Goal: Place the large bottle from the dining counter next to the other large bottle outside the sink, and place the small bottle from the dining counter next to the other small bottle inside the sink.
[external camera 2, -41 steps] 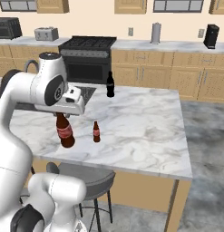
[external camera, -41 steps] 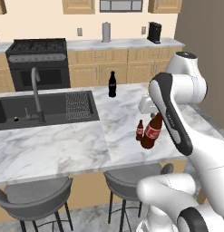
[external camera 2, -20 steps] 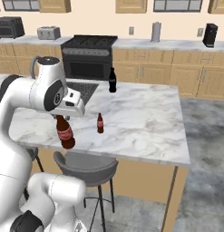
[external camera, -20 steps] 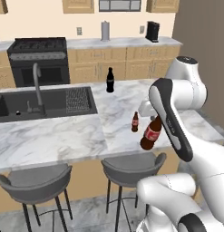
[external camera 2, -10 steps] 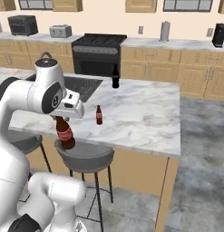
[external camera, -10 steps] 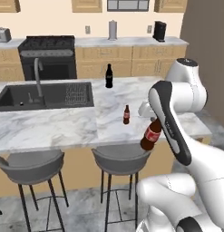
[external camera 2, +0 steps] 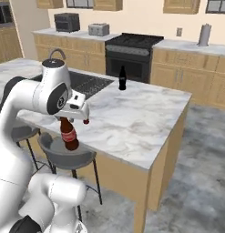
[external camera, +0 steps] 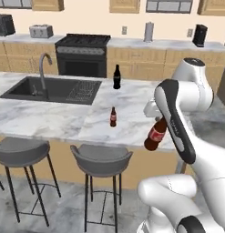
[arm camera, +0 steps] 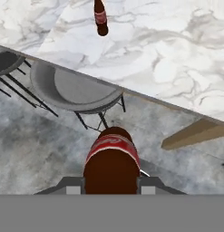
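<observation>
The gripper (external camera: 158, 119) is clamped on the neck of the large bottle (external camera: 155, 135), which hangs tilted below the jaws, out past the edge of the dining counter (external camera: 59, 120) and above the floor near a grey stool (arm camera: 77, 89); ahead of the jaws on the marble stands the small bottle (external camera: 113, 117), upright and apart from the held one; farther beyond, the other large bottle (external camera: 116, 77) stands upright just beside the sink (external camera: 27, 88), on the counter outside the basin, by its wire rack section
</observation>
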{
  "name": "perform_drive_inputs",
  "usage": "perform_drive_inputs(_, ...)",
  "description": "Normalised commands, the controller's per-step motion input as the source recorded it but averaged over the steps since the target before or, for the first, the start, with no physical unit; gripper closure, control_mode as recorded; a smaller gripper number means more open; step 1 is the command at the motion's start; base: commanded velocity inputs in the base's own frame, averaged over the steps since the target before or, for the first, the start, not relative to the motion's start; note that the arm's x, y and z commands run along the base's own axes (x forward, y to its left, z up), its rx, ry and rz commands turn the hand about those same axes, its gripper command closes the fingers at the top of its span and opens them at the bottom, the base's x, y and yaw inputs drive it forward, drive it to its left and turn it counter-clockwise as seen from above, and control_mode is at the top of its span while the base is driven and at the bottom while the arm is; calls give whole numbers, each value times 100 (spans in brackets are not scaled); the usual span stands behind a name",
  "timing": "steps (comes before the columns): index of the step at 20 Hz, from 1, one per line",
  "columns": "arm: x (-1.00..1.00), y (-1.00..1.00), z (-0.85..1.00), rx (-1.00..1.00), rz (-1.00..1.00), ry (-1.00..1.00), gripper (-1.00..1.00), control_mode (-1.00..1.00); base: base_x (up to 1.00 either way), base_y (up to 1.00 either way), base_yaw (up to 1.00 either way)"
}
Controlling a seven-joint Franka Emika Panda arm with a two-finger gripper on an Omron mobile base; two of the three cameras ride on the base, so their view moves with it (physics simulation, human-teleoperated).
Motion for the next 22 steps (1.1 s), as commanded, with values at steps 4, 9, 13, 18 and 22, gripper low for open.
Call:
perform_drive_inputs(4,0,0,0,0,0,0,100,100,8,-63,76)
perform_drive_inputs(9,0,0,0,0,0,0,100,100,13,-92,69)
perform_drive_inputs(13,0,0,0,0,0,0,100,100,-38,-75,54)
perform_drive_inputs(18,0,0,0,0,0,0,100,100,-72,-49,47)
perform_drive_inputs(22,0,0,0,0,0,0,100,100,0,-99,53)
